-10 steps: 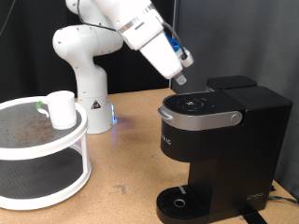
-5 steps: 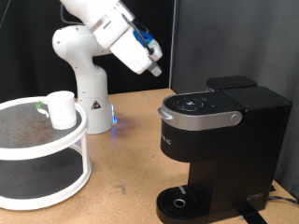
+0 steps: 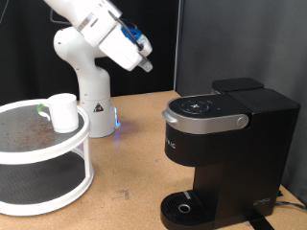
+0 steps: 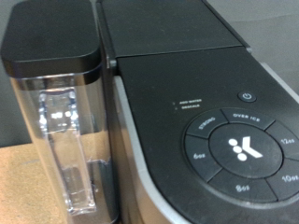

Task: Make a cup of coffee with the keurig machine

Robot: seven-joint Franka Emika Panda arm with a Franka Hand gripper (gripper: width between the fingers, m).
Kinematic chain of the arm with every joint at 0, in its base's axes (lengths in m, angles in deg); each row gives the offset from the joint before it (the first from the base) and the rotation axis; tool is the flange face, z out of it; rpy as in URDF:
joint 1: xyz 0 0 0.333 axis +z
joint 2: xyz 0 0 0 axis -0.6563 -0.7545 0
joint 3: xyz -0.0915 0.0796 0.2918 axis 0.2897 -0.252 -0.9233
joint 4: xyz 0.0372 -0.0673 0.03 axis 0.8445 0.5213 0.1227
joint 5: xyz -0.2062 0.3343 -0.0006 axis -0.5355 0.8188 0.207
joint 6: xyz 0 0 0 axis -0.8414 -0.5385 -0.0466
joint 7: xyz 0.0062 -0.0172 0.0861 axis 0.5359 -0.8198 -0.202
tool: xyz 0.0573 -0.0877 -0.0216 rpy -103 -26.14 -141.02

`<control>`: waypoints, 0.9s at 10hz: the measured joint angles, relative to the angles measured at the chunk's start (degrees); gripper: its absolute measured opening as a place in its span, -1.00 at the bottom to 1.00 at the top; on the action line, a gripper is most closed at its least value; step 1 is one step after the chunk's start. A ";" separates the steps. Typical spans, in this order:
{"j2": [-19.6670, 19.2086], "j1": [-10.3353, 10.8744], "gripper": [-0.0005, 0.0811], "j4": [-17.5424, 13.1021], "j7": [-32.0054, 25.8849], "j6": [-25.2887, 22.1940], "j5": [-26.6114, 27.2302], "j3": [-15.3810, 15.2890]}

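The black keurig machine (image 3: 226, 144) stands at the exterior view's right with its grey-silver lid handle (image 3: 203, 121) down and its round drip tray (image 3: 184, 207) bare. The white cup (image 3: 63, 111) stands on the top tier of a white round stand (image 3: 43, 144) at the left. My gripper (image 3: 145, 65) hangs in the air above and to the left of the machine, touching nothing. The wrist view looks down on the machine's button panel (image 4: 238, 149) and its water tank (image 4: 61, 121); my fingers do not show there.
The robot's white base (image 3: 86, 72) stands at the back, between the stand and the machine. The handle of the cup on the stand is partly green. The wooden table (image 3: 129, 177) lies between the stand and the machine.
My gripper has lifted off the area just above the machine's lid and swung up and to the exterior view's left. The machine and the cup have not moved.
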 joint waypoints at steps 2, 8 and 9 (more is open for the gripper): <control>1.59 -1.81 -0.98 0.00 -0.77 -3.47 -1.75 2.45; 5.28 -5.05 -0.98 -2.38 -1.87 -19.59 -8.68 8.43; 5.29 -5.11 -0.98 -2.15 -2.36 -19.93 -8.88 8.80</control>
